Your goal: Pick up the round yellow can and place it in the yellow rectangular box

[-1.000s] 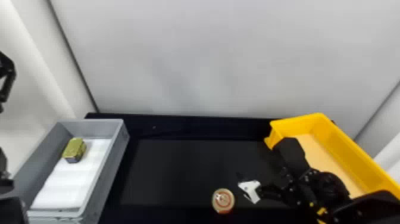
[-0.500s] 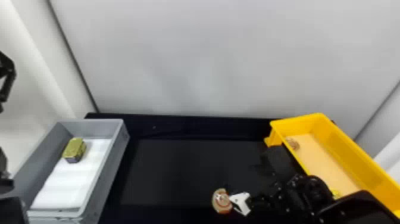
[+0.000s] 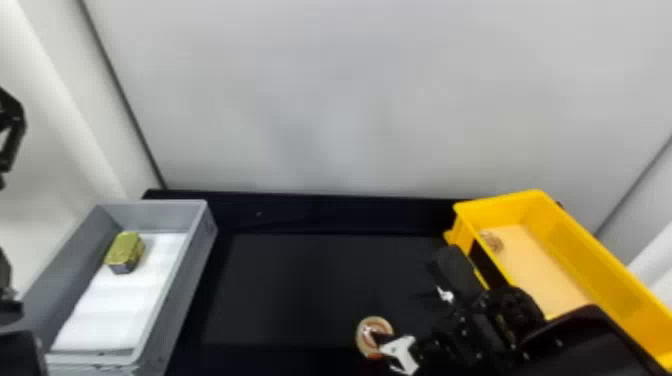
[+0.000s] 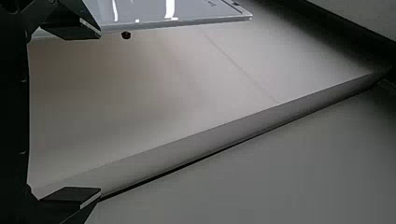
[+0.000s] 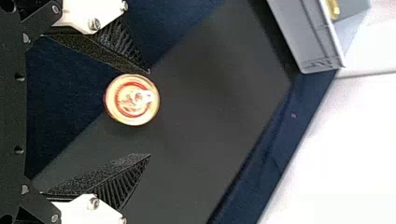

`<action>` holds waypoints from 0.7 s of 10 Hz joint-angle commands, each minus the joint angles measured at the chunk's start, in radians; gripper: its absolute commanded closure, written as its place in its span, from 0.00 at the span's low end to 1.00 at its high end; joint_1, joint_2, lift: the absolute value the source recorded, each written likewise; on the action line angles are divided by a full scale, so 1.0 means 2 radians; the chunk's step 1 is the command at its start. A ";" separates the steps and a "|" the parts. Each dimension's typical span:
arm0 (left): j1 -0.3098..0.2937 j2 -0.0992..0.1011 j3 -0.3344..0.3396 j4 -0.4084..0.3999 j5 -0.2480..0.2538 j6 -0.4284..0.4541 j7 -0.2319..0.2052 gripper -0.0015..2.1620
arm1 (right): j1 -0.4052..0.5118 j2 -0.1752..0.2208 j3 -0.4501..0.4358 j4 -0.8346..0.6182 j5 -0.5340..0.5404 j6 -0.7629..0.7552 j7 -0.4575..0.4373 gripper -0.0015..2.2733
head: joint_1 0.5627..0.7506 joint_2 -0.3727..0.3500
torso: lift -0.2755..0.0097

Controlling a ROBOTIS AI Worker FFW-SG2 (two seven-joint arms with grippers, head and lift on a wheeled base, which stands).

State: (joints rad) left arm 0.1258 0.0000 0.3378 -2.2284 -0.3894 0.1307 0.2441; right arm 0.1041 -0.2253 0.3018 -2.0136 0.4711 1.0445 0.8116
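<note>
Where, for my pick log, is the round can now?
The round can is low in the head view, right of centre and left of the yellow box; the right wrist view shows it between the right gripper's fingers.

The round yellow can (image 3: 367, 331) stands upright on the black tabletop (image 3: 310, 285), its pale lid (ringed in red, with a pull tab) facing up. Well apart, to its right, the yellow rectangular box (image 3: 580, 250) sits level and open-topped, its bottom a paler tan.
</note>
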 commanded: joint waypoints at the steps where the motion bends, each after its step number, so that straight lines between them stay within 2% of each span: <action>1: 0.000 -0.001 0.001 0.001 0.001 0.000 0.000 0.05 | -0.008 0.001 0.009 0.017 0.039 0.015 0.033 0.08 | 0.70 0.53 | 0.76; 5: 0.000 -0.001 0.000 0.001 0.001 0.000 0.002 0.05 | -0.023 0.003 0.023 0.044 0.040 0.024 0.049 0.09 | 0.70 0.53 | 0.76; 7: 0.000 -0.001 -0.001 0.001 0.001 0.000 0.002 0.05 | -0.034 0.013 0.024 0.071 0.040 0.018 0.052 0.09 | 0.70 0.53 | 0.76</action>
State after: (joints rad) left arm 0.1258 0.0000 0.3370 -2.2273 -0.3883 0.1305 0.2470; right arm 0.0505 -0.2120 0.3472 -1.9080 0.5512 1.0882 0.9138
